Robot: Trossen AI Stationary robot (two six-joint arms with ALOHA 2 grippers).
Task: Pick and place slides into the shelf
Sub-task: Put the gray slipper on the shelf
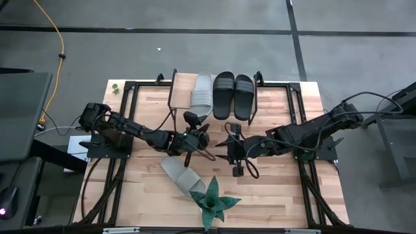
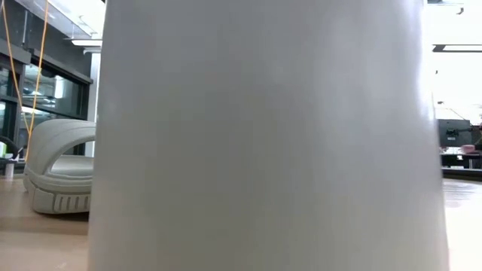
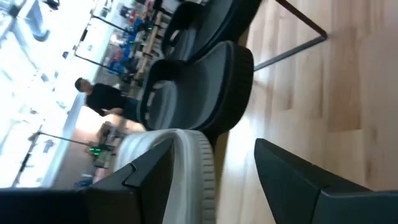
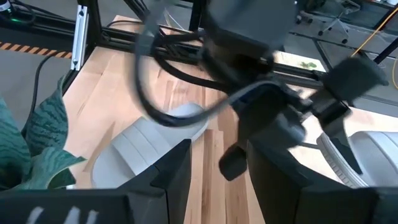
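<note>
Two black slides (image 1: pixel 234 95) and one pale grey slide (image 1: pixel 202 91) lie side by side at the shelf (image 1: pixel 182 88), near the table's far edge. A second grey slide (image 1: pixel 182 175) lies sole down on the tabletop beside a green plant. My left gripper (image 3: pixel 214 149) is open just in front of the shelved grey slide's near end (image 3: pixel 194 171), which shows between its fingers. My right gripper (image 4: pixel 217 186) hangs open over the table's middle (image 1: pixel 229 151) with nothing between its fingers. My left gripper comes level from the table's near side, its fingers on either side of the shelved grey slide's near end (image 3: pixel 202 180). One finger (image 3: pixel 146 177) stands right beside that end. I cannot tell whether it touches the slide.
The green spiky plant (image 1: pixel 212 202) stands at the table's near edge, close to the loose grey slide. A broad pale object (image 2: pixel 263 135) right before the low camera blocks most of that view. The shelf's thin dark legs (image 3: pixel 292 50) rise from the tabletop beside the black slides.
</note>
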